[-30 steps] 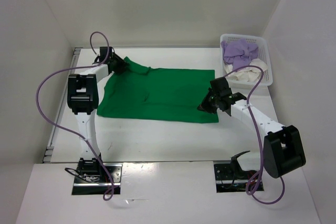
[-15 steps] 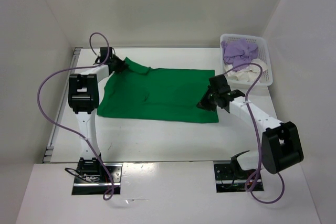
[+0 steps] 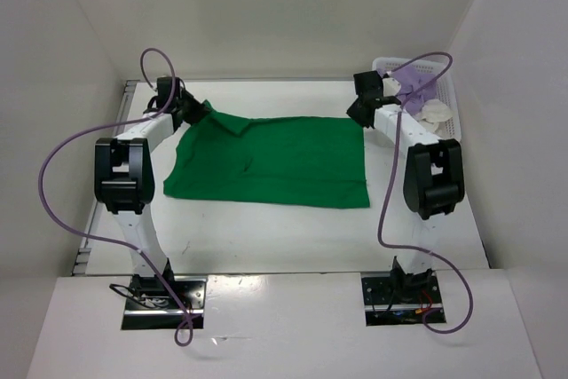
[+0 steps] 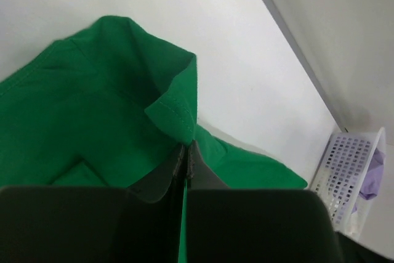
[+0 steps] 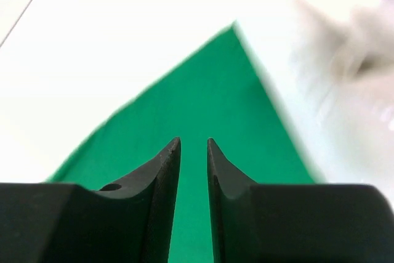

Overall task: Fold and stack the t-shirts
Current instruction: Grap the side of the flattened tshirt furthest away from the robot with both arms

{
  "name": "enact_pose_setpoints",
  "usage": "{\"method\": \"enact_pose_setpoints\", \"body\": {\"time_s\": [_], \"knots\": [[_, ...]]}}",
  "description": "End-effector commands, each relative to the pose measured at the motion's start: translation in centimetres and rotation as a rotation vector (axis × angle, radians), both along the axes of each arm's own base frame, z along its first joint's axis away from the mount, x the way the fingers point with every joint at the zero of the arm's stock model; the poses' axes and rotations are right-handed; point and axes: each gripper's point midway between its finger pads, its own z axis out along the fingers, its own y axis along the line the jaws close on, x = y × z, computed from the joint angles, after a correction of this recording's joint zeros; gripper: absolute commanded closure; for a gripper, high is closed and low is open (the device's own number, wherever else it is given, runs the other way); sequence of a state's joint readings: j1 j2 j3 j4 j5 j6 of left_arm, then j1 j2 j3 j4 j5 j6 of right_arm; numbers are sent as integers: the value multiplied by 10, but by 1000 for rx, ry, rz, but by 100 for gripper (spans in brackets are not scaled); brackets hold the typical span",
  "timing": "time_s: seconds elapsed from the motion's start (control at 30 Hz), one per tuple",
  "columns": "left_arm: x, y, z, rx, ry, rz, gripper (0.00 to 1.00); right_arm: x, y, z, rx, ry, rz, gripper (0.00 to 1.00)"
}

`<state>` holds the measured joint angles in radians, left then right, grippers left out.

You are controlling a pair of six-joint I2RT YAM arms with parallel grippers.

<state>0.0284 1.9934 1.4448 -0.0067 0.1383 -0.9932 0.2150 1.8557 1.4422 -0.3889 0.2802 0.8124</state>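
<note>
Bright green cloth t-shirt lies spread nearly flat in the middle of the white surface. Its near hem runs straight from left to right, with bare surface between it and the arm bases, and a small crease shows left of its centre.

Both arms reach past the near hem to the shirt's far edge, one to each corner. This looks like the setup for drawing that edge back toward the near hem in a first fold.

The left arm ends at the far left corner. There the left jaws are clenched on a bunched flap of green cloth, pinched and lifted slightly.

The right arm ends at the far right corner. The right jaws stand parted with nothing between them, poised over the cloth just inside its corner. I judge that grip not yet made.

Just right of that corner stands a white plastic lattice basket. It holds a crumpled lavender-purple shirt and a cream-white shirt, both unfolded. The basket sits close beside the right wrist and its cable, so a sideways move there could knock it.
</note>
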Motion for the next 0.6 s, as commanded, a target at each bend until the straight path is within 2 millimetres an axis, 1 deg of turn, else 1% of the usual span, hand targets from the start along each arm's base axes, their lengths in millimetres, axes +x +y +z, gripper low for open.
{"method": "enact_pose_setpoints", "body": {"time_s": [0.0, 0.03, 0.07, 0.1, 0.13, 0.17, 0.2, 0.23, 0.27, 0.3, 0.33, 0.37, 0.4, 0.43, 0.47, 0.5, 0.53, 0.57], "knots": [[-7, -1, 1, 13, -17, -35, 100, 34, -29, 10, -143, -55, -102, 71], [-8, -7, 2, 7, -17, -53, 100, 39, -31, 8, -151, -55, -109, 68], [-8, -9, 7, 2, -26, -61, 100, 41, -37, 4, -162, -44, -125, 68], [-9, -15, 7, 2, -26, -71, 100, 49, -35, 7, -160, -51, -126, 68], [-9, -15, 7, 2, -26, -72, 100, 52, -37, -9, -183, -16, -124, 67], [-9, -15, 12, 3, -35, -72, 100, 56, -36, -13, -185, -7, -123, 67], [-12, -22, 11, -4, -27, -91, 100, 62, -37, -10, -194, -7, -132, 67], [-12, -23, 16, -4, -37, -91, 100, 63, -40, -23, -216, 18, -142, 67], [-15, -23, 12, -4, -27, -91, 100, 66, -41, -24, -223, 16, -150, 67], [-15, -24, 17, -10, -36, -100, 100, 71, -40, -22, -221, 7, -151, 67], [-16, -26, 17, -15, -36, -107, 100, 74, -41, -32, -232, 20, -156, 67], [-17, -31, 17, -15, -36, -117, 100, 74, -41, -38, -237, 39, -154, 67], [-19, -32, 14, -22, -27, -125, 100, 82, -40, -32, -226, 26, -163, 67], [-19, -34, 16, -27, -37, -133, 100, 78, -43, -40, -247, 60, -169, 67], [-19, -39, 16, -27, -37, -142, 100, 79, -42, -52, -249, 84, -172, 67], [-19, -39, 16, -27, -37, -142, 100, 81, -42, -55, -249, 85, -172, 67], [-20, -41, 16, -39, -35, -145, 100, 82, -43, -51, -248, 81, -189, 67], [-18, -41, 18, -39, -44, -145, 100, 78, -46, -60, -263, 105, -192, 67]]}}
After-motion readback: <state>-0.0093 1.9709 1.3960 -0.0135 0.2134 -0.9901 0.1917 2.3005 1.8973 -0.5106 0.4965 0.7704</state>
